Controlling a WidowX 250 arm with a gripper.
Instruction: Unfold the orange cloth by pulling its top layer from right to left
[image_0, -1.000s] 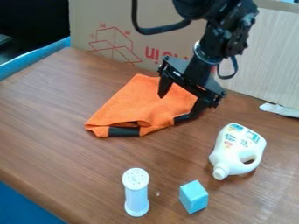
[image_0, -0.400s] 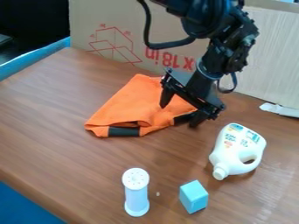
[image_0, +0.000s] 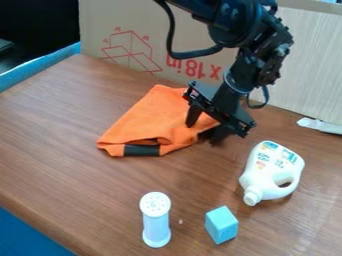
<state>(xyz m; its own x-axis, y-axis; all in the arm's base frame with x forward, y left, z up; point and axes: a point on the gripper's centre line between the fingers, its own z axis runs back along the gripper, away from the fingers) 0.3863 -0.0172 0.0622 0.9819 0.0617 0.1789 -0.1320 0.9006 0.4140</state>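
Black two-finger gripper (image_0: 204, 131) a little above and right of the frame's middle, its arm coming in from the top edge and slanting down over the work. Jaws apart at a moderate width, one on the left and one on the right, with orange fabric visible in the gap; whether any of it is pinched, cannot tell. Directly beneath, the orange cloth (image_0: 147, 118) lies rumpled and partly folded, left of centre in the upper half of the frame, its right end under and around the gripper. A black band (image_0: 141, 150) marks the near edge of the fabric, toward the lower left of it.

Right side of the frame: a white jug-shaped bottle (image_0: 266, 167), label up, its cap (image_0: 252, 196) pointing to the bottom of the frame, handle loop on the lower right. Well apart from the cloth.

Lower middle: a white shaker (image_0: 155, 220), upright, holes in its round top. Right of it, a light blue block (image_0: 221, 225) — near but not touching. A small pale speck (image_0: 180, 221) sits on the surface between the two.

All of this on a brown wood-grain table (image_0: 60, 150). Cardboard with red printing (image_0: 133, 35) stands along the back; a pale wood-grain panel (image_0: 310, 65) at upper right. White strip-like object (image_0: 320, 125) at the right edge, near the foot of the panel.
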